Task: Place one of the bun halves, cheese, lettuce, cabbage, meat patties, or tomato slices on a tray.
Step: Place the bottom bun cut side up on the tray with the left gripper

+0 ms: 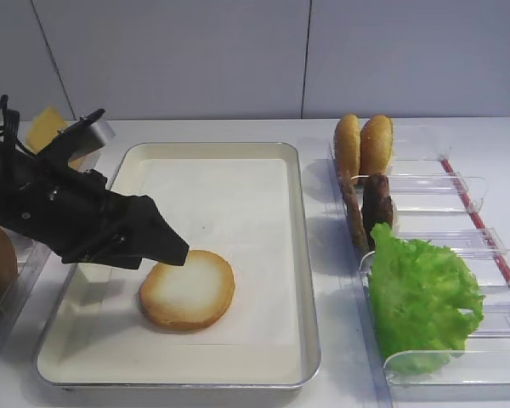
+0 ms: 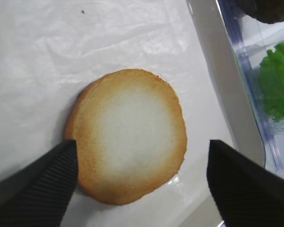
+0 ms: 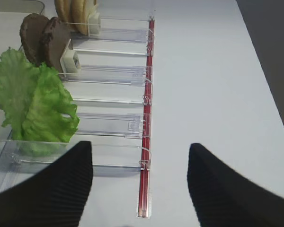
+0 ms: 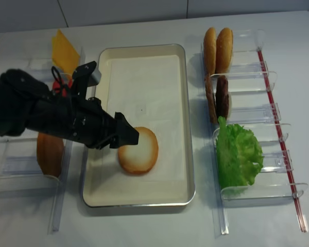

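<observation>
A bun half (image 1: 187, 289) (image 2: 128, 137) (image 4: 139, 150) lies flat on the tray's (image 1: 211, 147) (image 4: 144, 77) white liner, pale cut face up with a toasted rim. My left gripper (image 1: 166, 242) (image 2: 139, 151) (image 4: 129, 135) hovers at its left edge, open, one finger on each side and neither gripping it. My right gripper (image 3: 139, 149) is open over bare table beside the bins and holds nothing. Two more bun halves (image 1: 364, 144), meat patties (image 1: 376, 204) (image 3: 42, 35) and lettuce (image 1: 425, 297) (image 3: 33, 101) stand in the right bins. Cheese (image 4: 64, 51) stands at the back left. Cabbage is hidden, and a red tomato slice shows partly behind the left arm.
Clear plastic bins (image 4: 268, 82) with a red rail (image 3: 146, 142) line the right side. More clear bins (image 4: 20, 164) on the left hold another brown bun (image 4: 49, 152). The left arm (image 4: 36, 113) reaches over the tray's left rim.
</observation>
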Controlling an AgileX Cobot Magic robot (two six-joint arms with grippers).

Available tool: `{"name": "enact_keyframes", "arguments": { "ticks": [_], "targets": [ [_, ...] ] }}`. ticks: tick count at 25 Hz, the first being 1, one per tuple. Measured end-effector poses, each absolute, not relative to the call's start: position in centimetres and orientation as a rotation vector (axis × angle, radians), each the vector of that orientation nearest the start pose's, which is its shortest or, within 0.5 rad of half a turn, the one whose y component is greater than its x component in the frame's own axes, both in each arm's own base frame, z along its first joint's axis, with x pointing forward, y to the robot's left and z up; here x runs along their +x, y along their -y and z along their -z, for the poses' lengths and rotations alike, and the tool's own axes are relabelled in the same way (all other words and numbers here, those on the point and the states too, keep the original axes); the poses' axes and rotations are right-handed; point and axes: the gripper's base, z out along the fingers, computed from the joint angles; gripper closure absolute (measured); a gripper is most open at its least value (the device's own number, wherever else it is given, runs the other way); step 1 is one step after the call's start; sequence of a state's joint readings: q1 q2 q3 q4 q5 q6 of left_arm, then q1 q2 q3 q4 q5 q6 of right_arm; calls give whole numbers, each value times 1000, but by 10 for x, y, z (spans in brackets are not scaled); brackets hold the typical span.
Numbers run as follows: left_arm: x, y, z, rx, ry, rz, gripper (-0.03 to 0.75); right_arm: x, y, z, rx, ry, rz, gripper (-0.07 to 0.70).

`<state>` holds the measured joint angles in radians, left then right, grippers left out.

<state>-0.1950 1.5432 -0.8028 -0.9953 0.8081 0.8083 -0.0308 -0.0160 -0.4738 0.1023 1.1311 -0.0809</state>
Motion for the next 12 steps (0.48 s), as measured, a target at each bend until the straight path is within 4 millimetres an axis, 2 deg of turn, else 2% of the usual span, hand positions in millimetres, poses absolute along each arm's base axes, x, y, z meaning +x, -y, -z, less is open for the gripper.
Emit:
{"name": "enact_keyframes", "arguments": {
  "ticks": [8,12],
  "targets": [
    [252,106,-224,498,-2612,936,229,-7,-9,-265,-60,-2120,-59,172],
    [238,96,-244,538,-2609,789,230,-7,-9,-265,-60,-2120,-59,172]
  ]
}}
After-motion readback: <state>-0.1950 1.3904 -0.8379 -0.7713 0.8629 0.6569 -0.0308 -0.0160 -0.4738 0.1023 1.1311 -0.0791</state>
